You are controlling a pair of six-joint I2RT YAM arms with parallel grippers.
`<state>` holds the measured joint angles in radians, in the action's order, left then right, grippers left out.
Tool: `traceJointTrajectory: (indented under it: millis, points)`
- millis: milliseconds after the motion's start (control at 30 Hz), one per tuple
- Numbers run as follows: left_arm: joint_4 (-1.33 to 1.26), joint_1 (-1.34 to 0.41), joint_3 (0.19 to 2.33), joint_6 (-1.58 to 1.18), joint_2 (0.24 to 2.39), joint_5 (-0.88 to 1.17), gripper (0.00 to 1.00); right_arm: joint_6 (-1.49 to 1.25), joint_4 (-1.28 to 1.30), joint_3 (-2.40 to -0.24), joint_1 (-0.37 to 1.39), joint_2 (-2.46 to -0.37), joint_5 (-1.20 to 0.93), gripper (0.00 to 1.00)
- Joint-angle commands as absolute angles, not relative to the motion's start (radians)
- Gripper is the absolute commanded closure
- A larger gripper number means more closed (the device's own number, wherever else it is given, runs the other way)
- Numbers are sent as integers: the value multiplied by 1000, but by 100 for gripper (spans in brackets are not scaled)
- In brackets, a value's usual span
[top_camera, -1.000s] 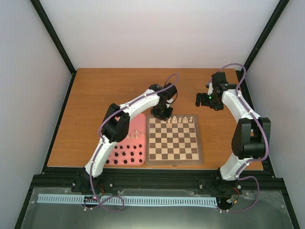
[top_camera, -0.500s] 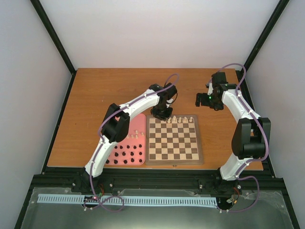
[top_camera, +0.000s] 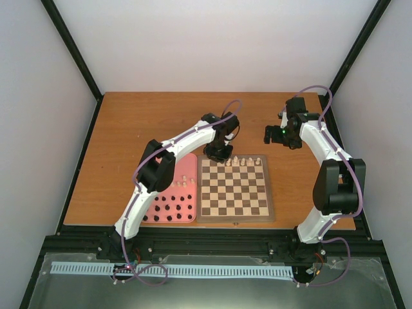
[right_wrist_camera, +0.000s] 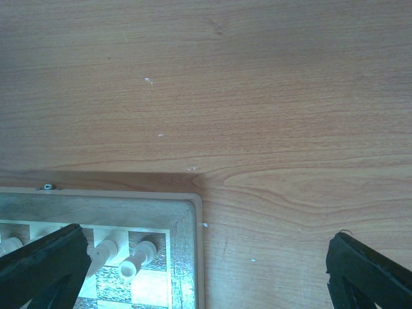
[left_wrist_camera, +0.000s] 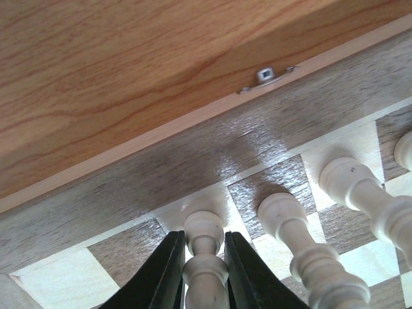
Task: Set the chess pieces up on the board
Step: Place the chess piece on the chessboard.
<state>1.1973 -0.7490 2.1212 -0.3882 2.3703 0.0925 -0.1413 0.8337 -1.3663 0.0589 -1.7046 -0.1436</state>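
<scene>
- Tray (top_camera: 190, 162), tabletop's (top_camera: 129, 129) near-left: black pieces (top_camera: 168, 209).
- Board (top_camera: 235, 193) beside it: cream chess pieces (top_camera: 243, 161) along far row.
- Left hand (top_camera: 219, 154), board's far-left corner: narrow, gripping one standing piece (left_wrist_camera: 205, 273).
- Right hand (right_wrist_camera: 205, 238), beyond board's far-right corner: wide.

Brown wood-grain table (top_camera: 129, 129), a few pale specks (right_wrist_camera: 149, 80) scattered on the wood beyond the board (top_camera: 235, 219). Lying directly on it toward the near edge, just beside each other: a pink tray (top_camera: 187, 166) at left, the board at right, both flat.
</scene>
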Motion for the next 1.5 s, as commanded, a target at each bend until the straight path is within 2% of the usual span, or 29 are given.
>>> traceJointTrajectory:
  millis: [0, 567, 767, 933, 1067, 1200, 1367, 1467]
  points:
    - [1224, -759, 2125, -378, 2362, 73, 79, -133, 824, -1374, 49, -1715, -146, 0]
    - [1218, -759, 2116, -371, 2344, 74, 75, -133, 821, -1374, 49, -1716, -155, 0]
    - [1230, -759, 2138, -365, 2341, 68, 69, -134, 821, -1377, 49, -1718, -156, 0]
    - [1251, -759, 2175, -359, 2317, 50, 61, -132, 822, -1377, 49, -1720, -158, 0]
    - [1297, -758, 2231, -352, 2292, -8, 50, -132, 820, -1379, 49, -1722, -162, 0]
    - [1313, -740, 2259, -347, 2248, -34, 48, -132, 820, -1379, 49, -1723, -165, 0]
    - [1307, -702, 2251, -355, 2179, -77, 42, -132, 821, -1381, 49, -1724, -170, 0]
    - [1274, -655, 2171, -383, 2120, -118, 37, -131, 821, -1382, 49, -1723, -172, 0]
